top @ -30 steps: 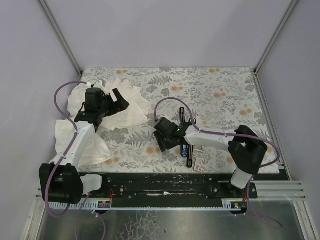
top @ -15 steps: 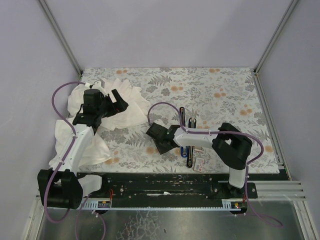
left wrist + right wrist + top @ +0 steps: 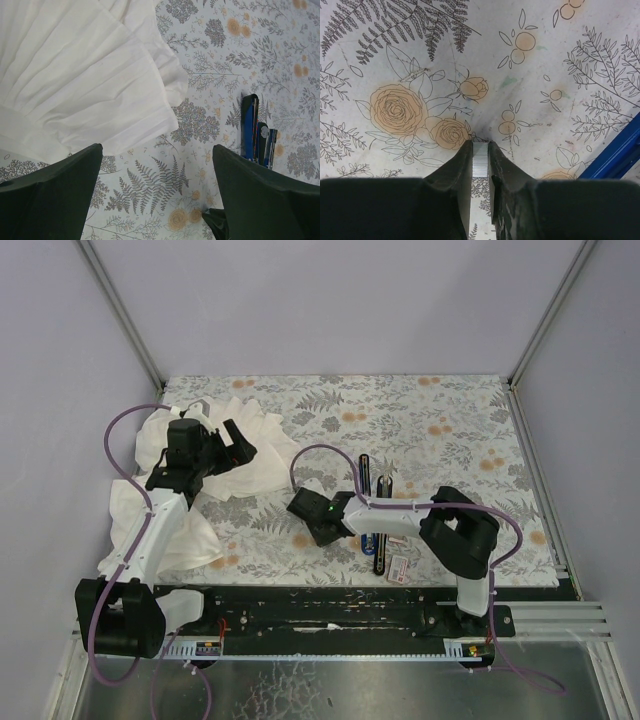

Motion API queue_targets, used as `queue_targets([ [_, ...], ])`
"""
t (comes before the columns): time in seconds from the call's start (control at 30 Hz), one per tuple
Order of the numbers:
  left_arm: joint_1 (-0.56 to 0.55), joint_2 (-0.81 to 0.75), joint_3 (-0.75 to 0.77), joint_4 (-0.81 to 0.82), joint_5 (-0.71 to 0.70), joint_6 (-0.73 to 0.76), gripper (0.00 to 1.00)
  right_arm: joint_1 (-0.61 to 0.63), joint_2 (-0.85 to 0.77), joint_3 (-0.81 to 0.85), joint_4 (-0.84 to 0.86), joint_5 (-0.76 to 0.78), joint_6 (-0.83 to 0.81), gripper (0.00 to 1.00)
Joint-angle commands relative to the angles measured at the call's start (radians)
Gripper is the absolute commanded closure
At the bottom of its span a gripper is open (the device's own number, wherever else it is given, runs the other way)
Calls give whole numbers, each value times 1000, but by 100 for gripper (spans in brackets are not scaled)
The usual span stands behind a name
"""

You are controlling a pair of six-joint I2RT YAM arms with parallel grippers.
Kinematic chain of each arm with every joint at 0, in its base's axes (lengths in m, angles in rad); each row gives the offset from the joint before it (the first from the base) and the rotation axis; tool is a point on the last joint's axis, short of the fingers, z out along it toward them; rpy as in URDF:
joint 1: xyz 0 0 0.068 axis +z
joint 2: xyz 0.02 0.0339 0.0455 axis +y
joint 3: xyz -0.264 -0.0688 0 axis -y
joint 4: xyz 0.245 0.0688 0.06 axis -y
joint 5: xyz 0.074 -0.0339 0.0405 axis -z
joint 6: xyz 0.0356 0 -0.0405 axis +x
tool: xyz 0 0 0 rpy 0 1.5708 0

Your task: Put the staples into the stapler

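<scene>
The stapler (image 3: 372,540) lies hinged open in the middle of the floral mat, its blue and black arms pointing away from me; it also shows in the left wrist view (image 3: 255,131). My right gripper (image 3: 308,518) is low over the mat, left of the stapler, and is shut on a short silvery strip of staples (image 3: 481,159) held between its fingertips (image 3: 480,146). A blue edge of the stapler (image 3: 617,152) shows at the right. The small white box with a red label (image 3: 400,568) lies near the front edge. My left gripper (image 3: 218,452) hangs open and empty over the white cloth (image 3: 156,150).
A large white cloth (image 3: 250,455) is bunched at the left of the mat, also in the left wrist view (image 3: 85,85). A purple cable (image 3: 330,452) arcs above the right arm. Grey walls and metal posts enclose the table.
My right gripper has lowered beside the stapler and now has the staple strip in it. The left arm has barely shifted.
</scene>
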Motion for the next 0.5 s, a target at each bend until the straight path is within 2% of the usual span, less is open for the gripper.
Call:
queue_targets([
  [0.0,9,-15,-11,5,-8,20,9,8,-18,19,-28,72,7,82],
  [0.23,11,-20,-16,9,-17,18,9,-40,-184,23,-59,169,1,82],
  [0.47,16,-20,-19,14,-4,12,9,-260,-363,-135,9,205,44,83],
])
